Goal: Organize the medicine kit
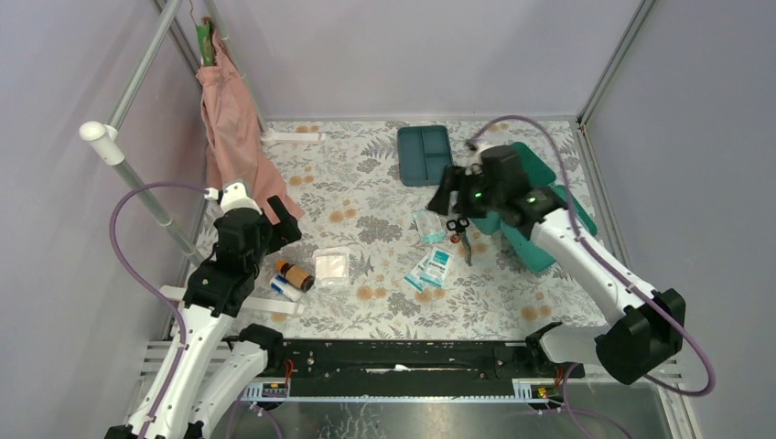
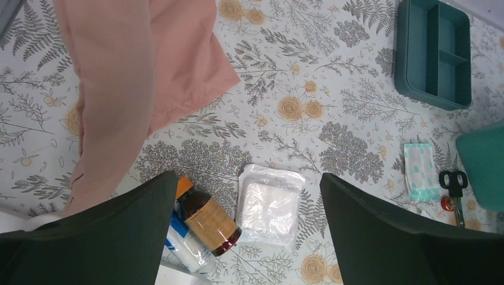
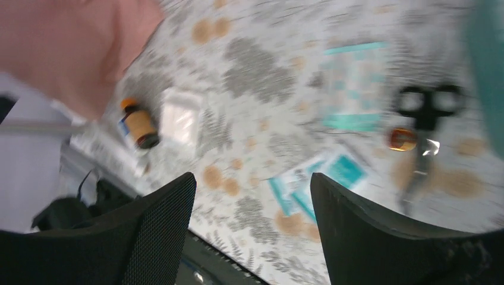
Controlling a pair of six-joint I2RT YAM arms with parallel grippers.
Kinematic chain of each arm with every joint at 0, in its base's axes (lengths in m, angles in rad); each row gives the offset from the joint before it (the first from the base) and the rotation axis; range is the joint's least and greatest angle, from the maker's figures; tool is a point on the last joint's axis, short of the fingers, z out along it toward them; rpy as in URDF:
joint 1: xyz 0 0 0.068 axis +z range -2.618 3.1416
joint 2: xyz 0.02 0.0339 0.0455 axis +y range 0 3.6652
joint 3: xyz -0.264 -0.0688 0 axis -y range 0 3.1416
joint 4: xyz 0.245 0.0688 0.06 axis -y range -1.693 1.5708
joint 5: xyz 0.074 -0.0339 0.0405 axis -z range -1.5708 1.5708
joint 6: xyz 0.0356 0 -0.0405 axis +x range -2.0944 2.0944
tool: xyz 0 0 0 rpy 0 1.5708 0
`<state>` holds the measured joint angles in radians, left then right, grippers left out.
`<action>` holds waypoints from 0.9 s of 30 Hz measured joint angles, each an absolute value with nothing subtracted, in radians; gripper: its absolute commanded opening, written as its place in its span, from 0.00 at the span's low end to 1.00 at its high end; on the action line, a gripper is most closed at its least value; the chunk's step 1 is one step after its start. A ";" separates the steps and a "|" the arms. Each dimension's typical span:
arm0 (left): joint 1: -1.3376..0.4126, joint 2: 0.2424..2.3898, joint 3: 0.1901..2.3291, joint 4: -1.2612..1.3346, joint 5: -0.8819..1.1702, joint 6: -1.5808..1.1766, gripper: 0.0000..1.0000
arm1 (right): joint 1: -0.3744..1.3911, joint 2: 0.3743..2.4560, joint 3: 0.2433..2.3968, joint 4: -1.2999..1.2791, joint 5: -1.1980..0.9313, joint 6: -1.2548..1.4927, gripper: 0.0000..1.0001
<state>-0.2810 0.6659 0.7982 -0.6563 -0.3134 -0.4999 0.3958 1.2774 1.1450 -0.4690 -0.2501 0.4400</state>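
Note:
The teal-green medicine kit stands at the right of the table, partly hidden under my right arm; its edge shows in the wrist views. My right gripper hovers open and empty just left of the kit, above the black-handled scissors and teal sachets. My left gripper hangs open above a brown bottle and a clear gauze pack, holding nothing.
A flat dark-teal divided tray lies at the back centre. A bandage pack lies beside the scissors. A pink cloth hangs at the left from a rail. A white-and-blue roll lies by the bottle.

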 measured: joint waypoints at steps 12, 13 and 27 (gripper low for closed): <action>-0.281 0.661 0.797 -0.654 -0.318 -0.499 0.99 | 0.894 1.578 1.089 -0.169 -0.065 0.641 0.73; -0.281 0.657 0.795 -0.653 -0.316 -0.499 0.99 | 0.912 1.617 1.092 -0.156 -0.060 0.653 0.73; -0.281 0.641 0.789 -0.651 -0.311 -0.499 0.99 | 0.992 1.962 1.227 0.024 -0.051 0.798 0.68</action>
<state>-0.2810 0.6415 0.7887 -0.6514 -0.3107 -0.4988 0.9920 1.9617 1.2266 0.0238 -0.0509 0.7979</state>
